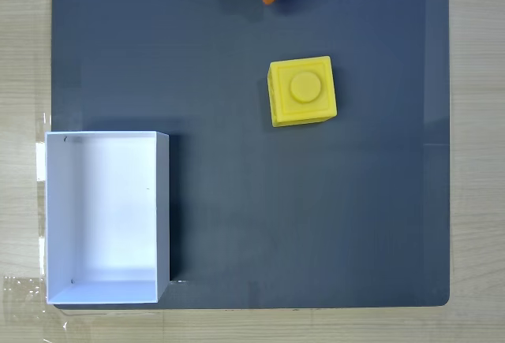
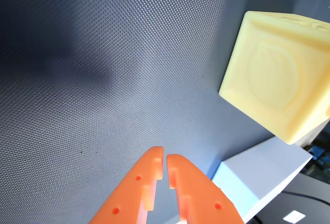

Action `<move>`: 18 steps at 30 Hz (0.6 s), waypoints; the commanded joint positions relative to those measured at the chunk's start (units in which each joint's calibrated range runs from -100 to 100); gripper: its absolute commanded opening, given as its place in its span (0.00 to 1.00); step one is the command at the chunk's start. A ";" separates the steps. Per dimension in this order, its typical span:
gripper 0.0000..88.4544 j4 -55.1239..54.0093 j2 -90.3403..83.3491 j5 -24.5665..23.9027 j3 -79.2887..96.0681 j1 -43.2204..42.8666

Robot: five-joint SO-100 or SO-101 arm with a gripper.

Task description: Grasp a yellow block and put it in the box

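Your orange plastic claw is nearly closed and empty. The bright yellow studded plastic cube sits on the dark tabletop mat, well apart from the white shallow box. Descend without opening and you'll knock it away.

Yellow block stud-up on mat, well apart from white box.

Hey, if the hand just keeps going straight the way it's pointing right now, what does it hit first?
Probably the dark mat. In the wrist view the hand, its fingers nearly together, points at bare mat, with the yellow block off to the right of that line. Depth is unclear.
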 commanded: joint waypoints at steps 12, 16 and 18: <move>0.01 0.39 0.09 0.18 0.17 0.59; 0.01 -0.05 0.17 0.28 0.08 0.67; 0.01 -0.05 0.26 0.28 -0.01 0.67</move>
